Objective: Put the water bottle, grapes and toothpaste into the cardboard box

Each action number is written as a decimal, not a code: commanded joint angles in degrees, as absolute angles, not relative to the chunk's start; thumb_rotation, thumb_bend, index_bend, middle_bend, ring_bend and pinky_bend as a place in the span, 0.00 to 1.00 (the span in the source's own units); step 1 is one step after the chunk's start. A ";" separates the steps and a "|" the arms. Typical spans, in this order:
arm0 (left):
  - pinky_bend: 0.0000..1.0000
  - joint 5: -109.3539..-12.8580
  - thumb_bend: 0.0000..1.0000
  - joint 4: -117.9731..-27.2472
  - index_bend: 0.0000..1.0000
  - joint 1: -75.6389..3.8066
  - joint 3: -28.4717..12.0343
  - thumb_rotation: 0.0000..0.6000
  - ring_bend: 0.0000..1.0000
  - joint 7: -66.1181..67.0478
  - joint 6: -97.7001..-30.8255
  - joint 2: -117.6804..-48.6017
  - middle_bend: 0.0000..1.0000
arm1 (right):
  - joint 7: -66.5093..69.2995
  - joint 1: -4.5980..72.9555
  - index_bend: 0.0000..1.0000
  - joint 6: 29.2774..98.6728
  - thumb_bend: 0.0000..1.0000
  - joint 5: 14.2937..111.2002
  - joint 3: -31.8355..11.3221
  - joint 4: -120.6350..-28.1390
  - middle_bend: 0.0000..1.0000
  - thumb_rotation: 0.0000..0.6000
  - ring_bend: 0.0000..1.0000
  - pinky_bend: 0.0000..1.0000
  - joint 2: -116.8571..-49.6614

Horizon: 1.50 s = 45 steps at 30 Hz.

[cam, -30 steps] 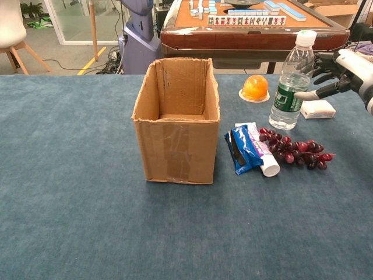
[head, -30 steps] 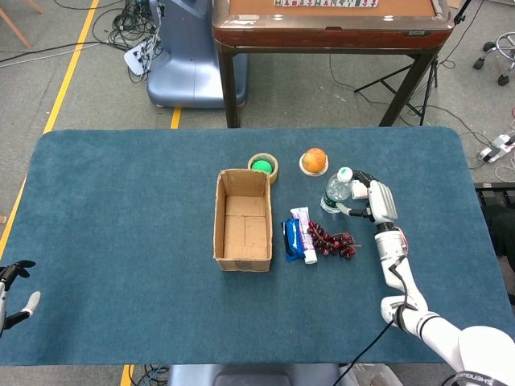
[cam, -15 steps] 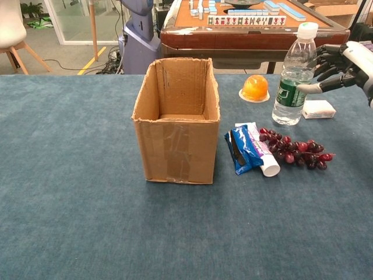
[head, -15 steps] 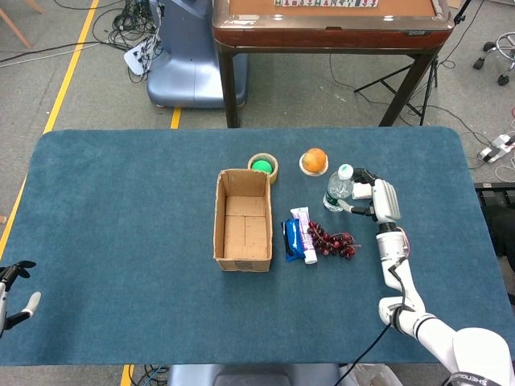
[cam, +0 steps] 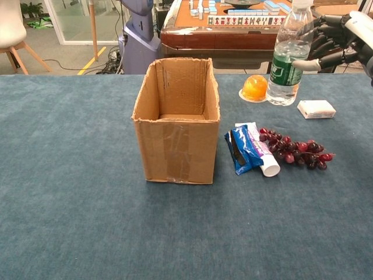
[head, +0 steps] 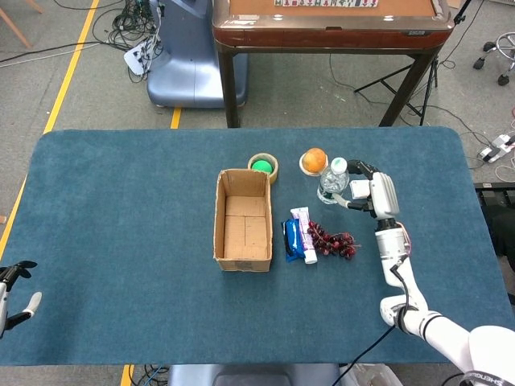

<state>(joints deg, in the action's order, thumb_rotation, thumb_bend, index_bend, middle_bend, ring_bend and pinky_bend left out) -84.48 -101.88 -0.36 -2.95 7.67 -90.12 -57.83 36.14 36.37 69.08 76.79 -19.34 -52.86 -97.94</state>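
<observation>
The right hand (cam: pixel 341 35) has its fingers (cam: pixel 309 63) wrapped around the water bottle (cam: pixel 287 58), holding it upright and clear of the bench (cam: pixel 87 204), a little tilted as far as I can judge from the chest view. From overhead the right hand (head: pixel 372 193) and the water bottle (head: pixel 331 180) sit right beside the orange (head: pixel 315 158) on its small plate.

Below those fingers, toward the robot, the grapes (cam: pixel 294 150) lie loose on the blue cloth, touching the toothpaste (cam: pixel 261 153), which rests flat against a blue packet (cam: pixel 242 150). Further out from the fingers, past the packet, stands the cardboard box (cam: pixel 178 119), open at the top with nothing showing inside it from overhead (head: pixel 243 219). A small white box (cam: pixel 316 108) lies on the bench just under the hand. A roll of tape with something green in its middle (head: pixel 262 166) sits behind the box.

The left hand (head: pixel 14 293) hangs at the left bench edge, well apart from everything, fingers spread and holding nothing.
</observation>
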 commanded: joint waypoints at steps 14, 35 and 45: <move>0.55 -84.75 0.28 -102.08 0.32 -0.18 -2.98 1.00 0.35 6.98 -90.51 -57.58 0.44 | 18.28 40.35 0.44 73.64 0.28 79.47 -24.37 -80.85 0.44 1.00 0.37 0.36 -88.32; 0.55 -86.59 0.28 -103.03 0.32 0.55 -2.72 1.00 0.35 6.01 -92.26 -56.58 0.43 | 9.04 47.62 0.47 69.52 0.27 77.74 -20.70 -81.77 0.45 1.00 0.39 0.36 -99.63; 0.55 -86.80 0.28 -103.13 0.32 0.75 -2.63 1.00 0.35 6.14 -92.47 -56.40 0.44 | 6.85 47.43 0.13 64.55 0.00 77.38 -17.62 -82.15 0.20 1.00 0.23 0.35 -96.63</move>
<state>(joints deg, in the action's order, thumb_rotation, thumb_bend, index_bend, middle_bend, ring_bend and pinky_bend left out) -86.81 -103.14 0.76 -2.64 6.14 -92.47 -56.40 7.35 47.51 65.18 77.69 -17.91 -81.43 -97.38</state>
